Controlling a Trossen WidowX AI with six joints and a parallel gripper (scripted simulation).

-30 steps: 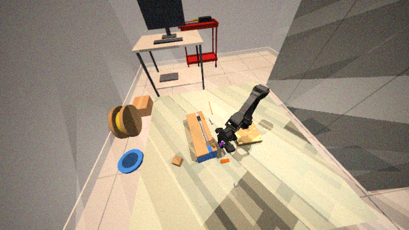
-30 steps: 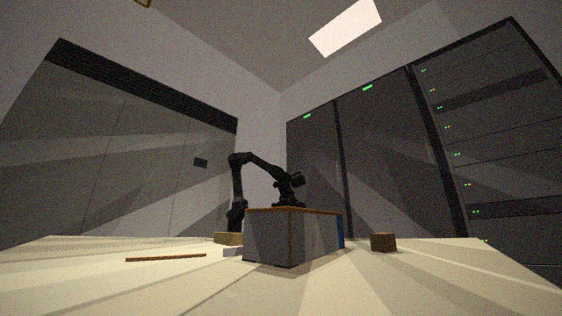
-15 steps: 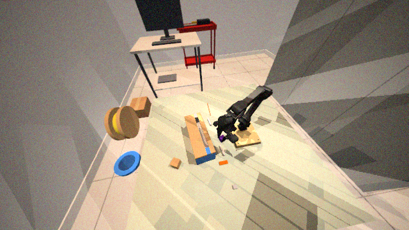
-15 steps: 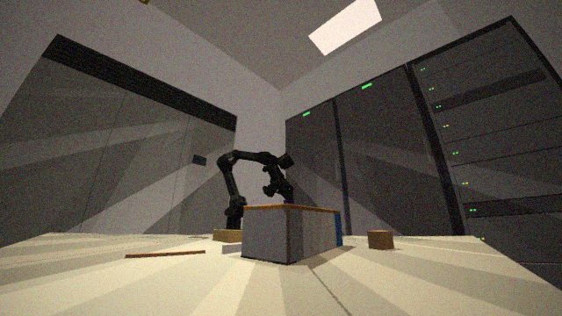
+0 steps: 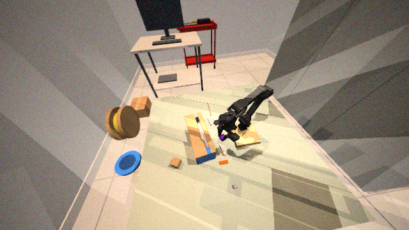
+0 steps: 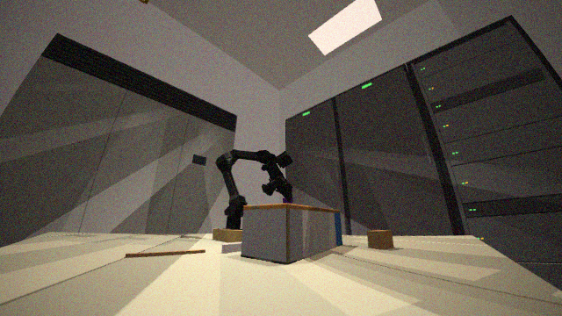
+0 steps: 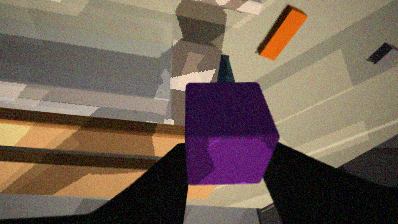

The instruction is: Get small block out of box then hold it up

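The small purple block (image 5: pixel 222 137) (image 6: pixel 287 200) (image 7: pixel 229 132) is held between the fingers of my gripper (image 7: pixel 221 147), which is shut on it. In the top view the block is in the air beside the box (image 5: pixel 193 134) (image 6: pixel 263 230), on the arm's side. In the exterior view the block shows just above the top edge of the box, partly hidden behind it. The box stands upright, with a wooden top that has a long slot and a blue end. In the wrist view the wooden top lies at the lower left.
An orange bar (image 5: pixel 223 162) (image 7: pixel 282 33) lies near the box's blue end. A wooden cube (image 5: pixel 175 162) (image 6: pixel 380 239) stands on the box's far side from the arm. A small grey piece (image 5: pixel 234 186) and a thin brown stick (image 5: pixel 209 109) (image 6: pixel 165 254) lie on the table.
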